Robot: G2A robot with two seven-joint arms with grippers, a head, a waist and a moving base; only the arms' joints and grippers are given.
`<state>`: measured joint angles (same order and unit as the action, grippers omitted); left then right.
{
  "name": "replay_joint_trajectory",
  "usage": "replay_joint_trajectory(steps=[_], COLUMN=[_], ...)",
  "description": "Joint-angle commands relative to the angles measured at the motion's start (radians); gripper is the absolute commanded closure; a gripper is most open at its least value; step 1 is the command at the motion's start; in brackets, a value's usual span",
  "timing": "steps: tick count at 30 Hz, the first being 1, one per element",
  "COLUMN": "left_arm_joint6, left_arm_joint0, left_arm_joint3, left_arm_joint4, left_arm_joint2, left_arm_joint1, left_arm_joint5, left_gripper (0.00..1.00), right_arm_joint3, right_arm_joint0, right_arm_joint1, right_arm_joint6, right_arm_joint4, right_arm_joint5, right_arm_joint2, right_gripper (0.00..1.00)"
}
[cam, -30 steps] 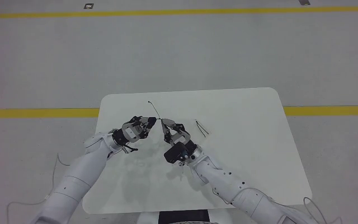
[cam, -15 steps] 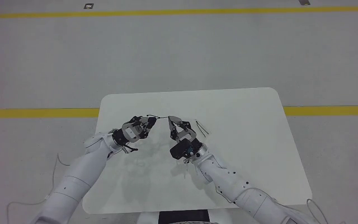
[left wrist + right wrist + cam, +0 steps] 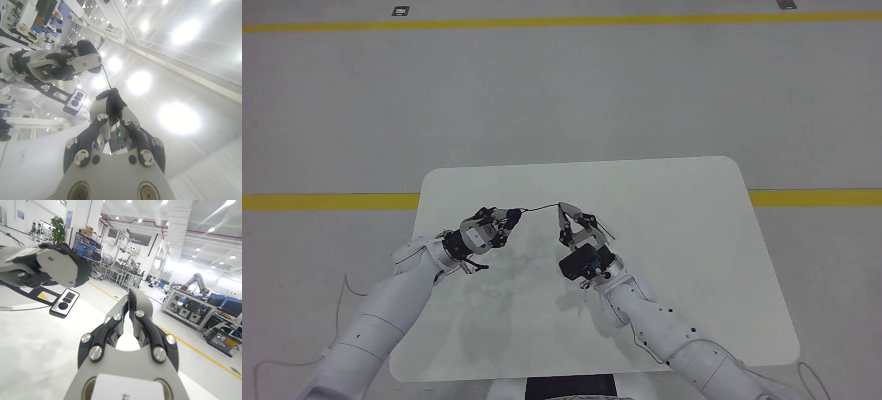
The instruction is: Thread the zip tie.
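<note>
A thin black zip tie (image 3: 537, 208) hangs stretched above the white table (image 3: 692, 190), held between both grippers. My left gripper (image 3: 507, 220) is shut on one end of it. In the left wrist view the tie (image 3: 105, 75) runs from my left gripper (image 3: 112, 94) up to the right one (image 3: 91, 65). My right gripper (image 3: 565, 210) is shut on the tie's other end, to the right of the left gripper. In the right wrist view my right gripper's (image 3: 129, 294) fingers are pressed together, and the left gripper (image 3: 81, 270) is close by.
A second black zip tie (image 3: 602, 228) lies on the table just right of my right gripper. The table edges are well away from both grippers.
My right gripper has moved to the right, away from the left one. The tie, which stuck up in a curve behind the grippers, is now drawn out straight between them. The left gripper has stayed put.
</note>
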<state>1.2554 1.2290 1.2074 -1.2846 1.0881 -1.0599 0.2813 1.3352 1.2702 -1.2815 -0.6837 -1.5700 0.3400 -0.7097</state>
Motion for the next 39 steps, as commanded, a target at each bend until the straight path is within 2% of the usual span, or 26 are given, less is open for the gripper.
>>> replay_joint_trajectory(steps=[1, 26, 39], left_arm_joint6=[0.0, 0.0, 0.0], left_arm_joint0=[0.0, 0.0, 0.0], left_arm_joint3=[0.0, 0.0, 0.0], left_arm_joint4=[0.0, 0.0, 0.0], left_arm_joint2=[0.0, 0.0, 0.0], left_arm_joint1=[0.0, 0.0, 0.0], left_arm_joint5=[0.0, 0.0, 0.0], left_gripper=[1.0, 1.0, 1.0], right_arm_joint3=[0.004, 0.028, 0.043], right_arm_joint0=[0.004, 0.028, 0.054], right_arm_joint1=[0.002, 0.012, 0.018], right_arm_joint6=[-0.001, -0.001, -0.007], right_arm_joint4=[0.0, 0.0, 0.0], right_arm_joint5=[0.0, 0.0, 0.0], right_arm_joint2=[-0.005, -0.035, -0.076], right_gripper=[1.0, 1.0, 1.0])
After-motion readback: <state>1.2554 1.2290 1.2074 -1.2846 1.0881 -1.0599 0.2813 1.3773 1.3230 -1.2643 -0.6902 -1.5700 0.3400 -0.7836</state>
